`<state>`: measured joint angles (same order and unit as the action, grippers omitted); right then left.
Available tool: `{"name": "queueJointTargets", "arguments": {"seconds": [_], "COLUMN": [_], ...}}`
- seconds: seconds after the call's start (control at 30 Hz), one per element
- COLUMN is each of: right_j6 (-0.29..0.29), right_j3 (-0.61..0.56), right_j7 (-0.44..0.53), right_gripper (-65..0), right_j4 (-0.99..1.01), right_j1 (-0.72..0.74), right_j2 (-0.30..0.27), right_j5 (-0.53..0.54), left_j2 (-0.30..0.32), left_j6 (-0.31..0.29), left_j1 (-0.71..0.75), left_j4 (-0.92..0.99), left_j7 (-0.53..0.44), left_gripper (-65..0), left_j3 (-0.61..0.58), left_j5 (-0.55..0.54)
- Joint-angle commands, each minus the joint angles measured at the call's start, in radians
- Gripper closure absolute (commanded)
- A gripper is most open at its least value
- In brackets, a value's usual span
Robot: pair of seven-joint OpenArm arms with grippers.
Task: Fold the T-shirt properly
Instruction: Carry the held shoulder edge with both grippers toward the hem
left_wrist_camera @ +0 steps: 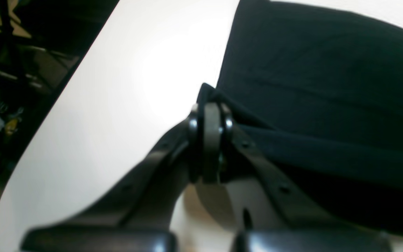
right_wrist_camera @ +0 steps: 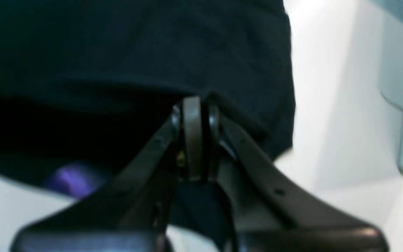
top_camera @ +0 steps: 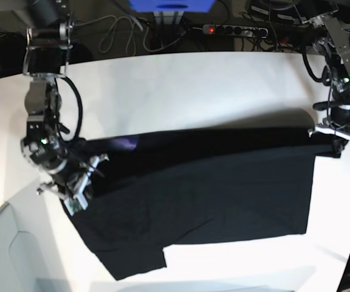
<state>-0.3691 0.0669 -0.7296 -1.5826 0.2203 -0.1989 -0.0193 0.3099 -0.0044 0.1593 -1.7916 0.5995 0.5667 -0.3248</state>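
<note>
Here, on the white table (top_camera: pixel 181 85), the black T-shirt (top_camera: pixel 199 194), spread wide with the plain side up; one long edge raised off the surface between the two arms, with a shadow under it; the lower part lying flat, one corner reaching toward the near table edge in the base view.

Left gripper (left_wrist_camera: pixel 211 105), at the right side of the base view (top_camera: pixel 332 145): jaws pressed together, pinching a corner of the T-shirt; a small dark tip of cloth sticking out above the fingertips (left_wrist_camera: pixel 211 140) in the left wrist view; the rest of the fabric stretching away to the right over the bright table (left_wrist_camera: pixel 124 87).

Right gripper (right_wrist_camera: pixel 195 105), at the left side of the base view (top_camera: pixel 81 179): jaws also closed tight, gripping an edge of the T-shirt (right_wrist_camera: pixel 135 52); dark cloth visible both above the fingertips and hanging below, between the finger arms; under the lifted fold, a small purple patch (right_wrist_camera: pixel 72 180), blurred, seen also as a faint purple spot (top_camera: pixel 126 143) near the raised edge in the base view.

Beyond the far table edge, a power strip (top_camera: pixel 233 29) with a red light, and loose cables (top_camera: pixel 117 33).
</note>
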Motion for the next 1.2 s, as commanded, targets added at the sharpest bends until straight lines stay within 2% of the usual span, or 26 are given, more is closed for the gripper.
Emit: {"name": "queueJointTargets", "arguments": {"seconds": [0.0,0.2,0.37,0.7,0.9,1.17], "right_j6": [-0.008,-0.005,-0.005,-0.006,-0.006,-0.006], "right_j3": [-0.005,0.004,0.072,0.115,0.109,0.106], "right_j7": [0.029,0.020,0.021,0.020,0.020,0.020], "right_gripper": [-0.4,-0.4,-0.3,-0.3,-0.3,-0.3], "right_j4": [-0.037,-0.072,-0.203,-0.388,-0.342,-0.178], "right_j1": [0.020,0.003,-0.071,-0.209,-0.210,-0.106], "right_j2": [-0.004,-0.007,-0.021,-0.021,-0.021,-0.014], "right_j5": [0.017,0.015,0.015,0.015,0.015,0.015], "left_j2": [0.016,0.018,0.045,0.041,0.038,0.045], "left_j6": [0.004,0.004,0.004,0.004,0.004,0.004], "left_j1": [-0.020,-0.065,-0.086,-0.109,-0.111,-0.125], "left_j4": [-0.014,-0.014,-0.012,-0.011,0.048,0.091], "left_j7": [-0.031,-0.031,-0.031,-0.031,-0.031,-0.031], "left_gripper": [0.0,0.0,0.0,0.0,0.0,0.0], "left_j3": [0.006,0.006,0.006,0.006,0.006,-0.038], "left_j5": [0.002,0.002,0.002,0.002,0.002,0.002]}}
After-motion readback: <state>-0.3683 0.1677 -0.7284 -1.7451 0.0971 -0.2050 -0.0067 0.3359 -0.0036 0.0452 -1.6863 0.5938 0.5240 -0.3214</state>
